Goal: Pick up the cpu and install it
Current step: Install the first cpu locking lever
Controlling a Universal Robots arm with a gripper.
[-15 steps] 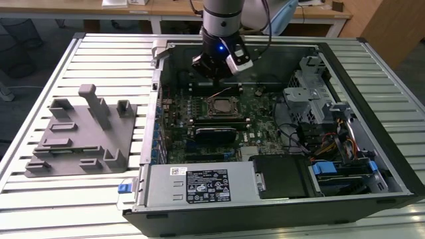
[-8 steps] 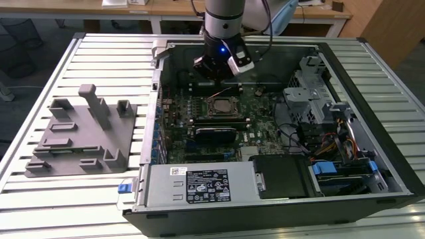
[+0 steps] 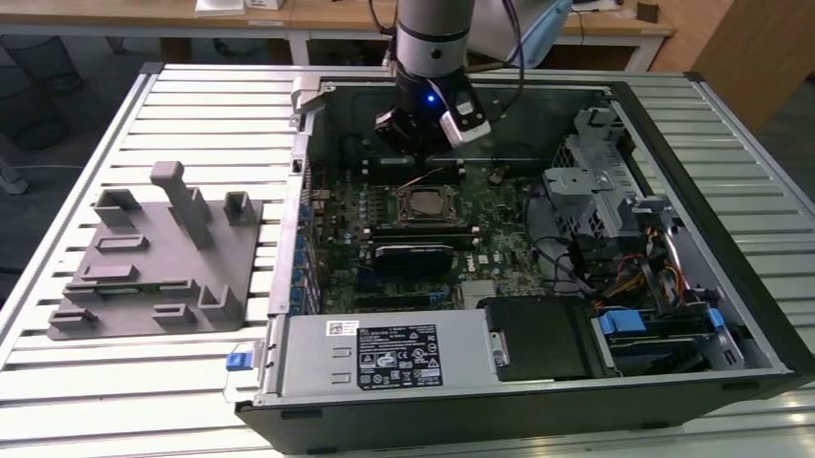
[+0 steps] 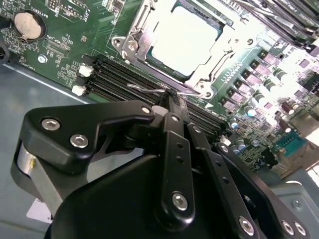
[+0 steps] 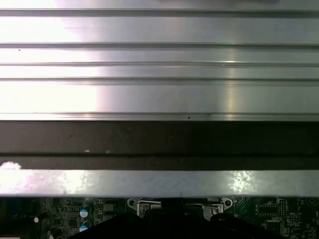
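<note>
Exterior view: an open computer case (image 3: 713, 286) lies on a slatted table (image 3: 191, 105). The arm's gripper (image 3: 414, 143) hangs inside it, just beyond the square socket (image 3: 425, 202) on the motherboard.

Second wrist view: the cpu (image 4: 185, 36), a flat silver-grey chip, sits in the socket's metal frame. The gripper's fingers (image 4: 174, 112) are pressed together, holding nothing, near a thin wire lever (image 4: 149, 88) beside the socket.

The chip looks light, stiff and fragile; it is best held by its edges.

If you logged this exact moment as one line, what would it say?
claw: shut, holding nothing | position: above motherboard, next to socket | cpu: seated in socket | retention lever: near claw tips
</note>
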